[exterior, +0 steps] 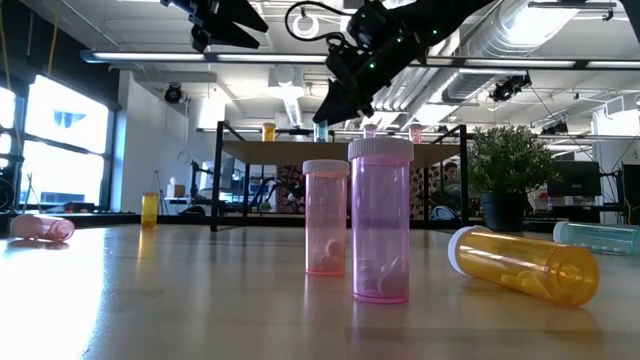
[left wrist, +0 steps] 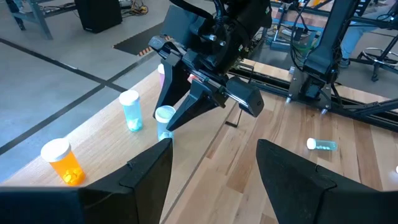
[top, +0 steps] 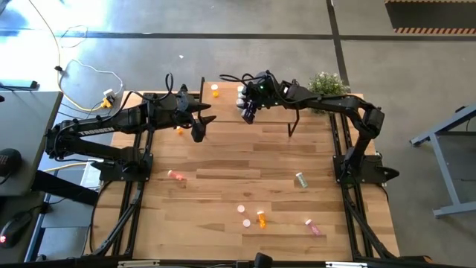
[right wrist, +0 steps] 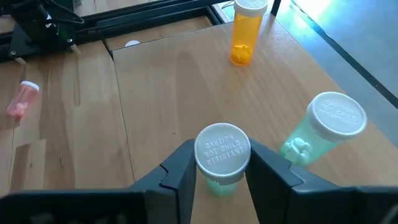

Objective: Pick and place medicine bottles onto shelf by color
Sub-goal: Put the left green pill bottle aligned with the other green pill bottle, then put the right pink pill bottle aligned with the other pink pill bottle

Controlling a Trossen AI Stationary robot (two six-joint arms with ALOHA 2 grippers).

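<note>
The shelf (right wrist: 174, 81) stands at the table's far edge. On it are an orange bottle (right wrist: 245, 31), a pale green one (right wrist: 326, 127) and pink ones (exterior: 370, 128). My right gripper (right wrist: 222, 171) reaches over the shelf from the right and is shut on a second pale green bottle (right wrist: 222, 149). My left gripper (left wrist: 214, 180) hovers open above the table by the shelf's left end, with nothing between its fingers. Two pink bottles (exterior: 380, 220) stand near the table's front edge. Orange (exterior: 525, 262), green (top: 300, 179) and pink (top: 176, 176) bottles lie on their sides. My right gripper pinches the pale green bottle just below its white cap (right wrist: 222, 149) between its two fingers, one on each side. The fingers (left wrist: 186, 106) slant down at it from above. The bottle is upright. Whether its base rests on the shelf, I cannot tell.
A potted plant (top: 327, 83) stands at the shelf's right end. A small orange bottle (top: 179, 132) stands on the table below my left gripper. Another pink bottle (top: 312, 226) lies near the front right. The middle of the table (top: 238, 164) is bare wood.
</note>
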